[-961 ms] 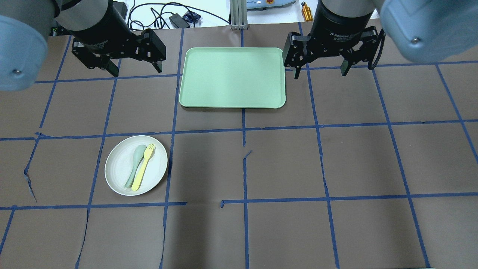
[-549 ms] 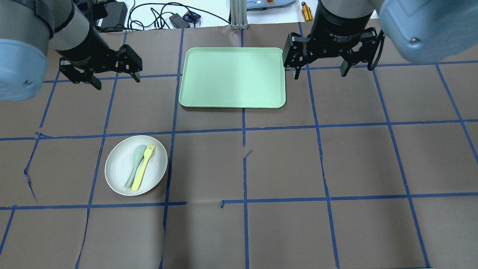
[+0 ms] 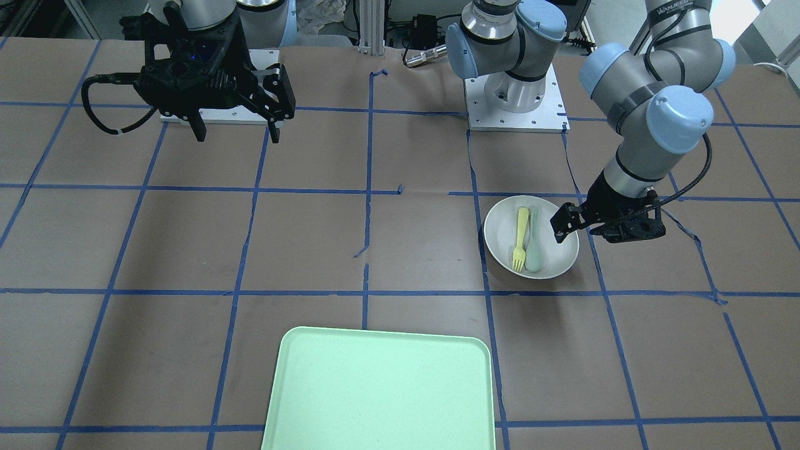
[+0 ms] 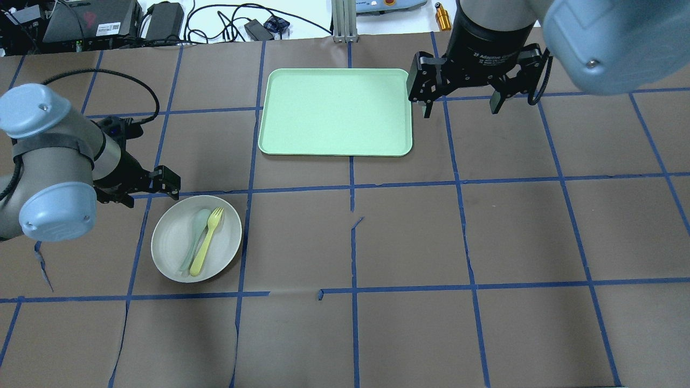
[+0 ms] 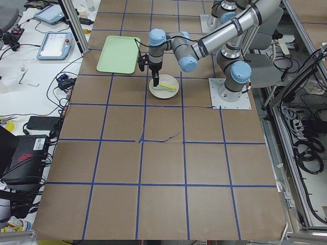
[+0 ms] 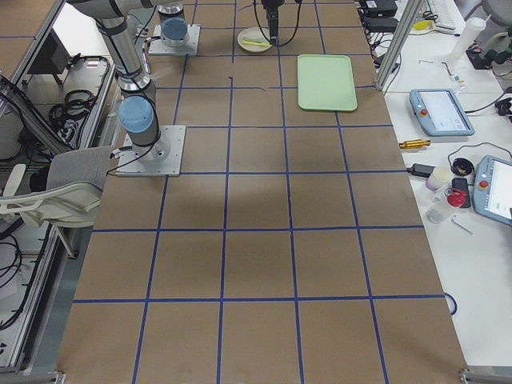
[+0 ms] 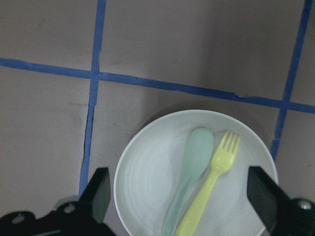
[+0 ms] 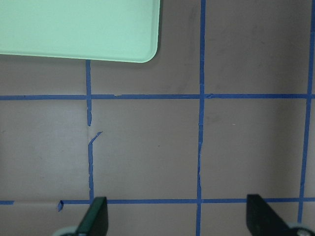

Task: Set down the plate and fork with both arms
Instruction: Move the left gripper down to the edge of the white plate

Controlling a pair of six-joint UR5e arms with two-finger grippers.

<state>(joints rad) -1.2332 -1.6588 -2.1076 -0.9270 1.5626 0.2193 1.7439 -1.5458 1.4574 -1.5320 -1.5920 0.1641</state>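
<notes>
The off-white plate [image 4: 170, 240] sits on the table's left half, and is also seen in the front-facing view [image 3: 500, 234] and the left wrist view [image 7: 147, 172]. The pale yellow fork [image 4: 207, 240] [image 3: 520, 237] [image 7: 216, 172] lies in it next to a grey-green spoon [image 4: 194, 237]. My left gripper [image 4: 148, 191] [image 3: 605, 232] is open and empty, low over the plate's far left edge. In its wrist view its fingers [image 7: 98, 191] stand slightly narrower than the plate. My right gripper [image 4: 460, 108] [image 3: 237, 134] is open and empty, high beside the tray's right edge.
The mint-green tray [image 4: 334, 110] [image 3: 381, 387] [image 8: 78, 24] lies at the table's far middle. Brown paper with a blue tape grid covers the table. Cables and small devices lie beyond the far edge.
My left arm has swung from the far left of the table back and down to the plate's edge. My right gripper has barely moved. The plate, fork and spoon have not moved.
</notes>
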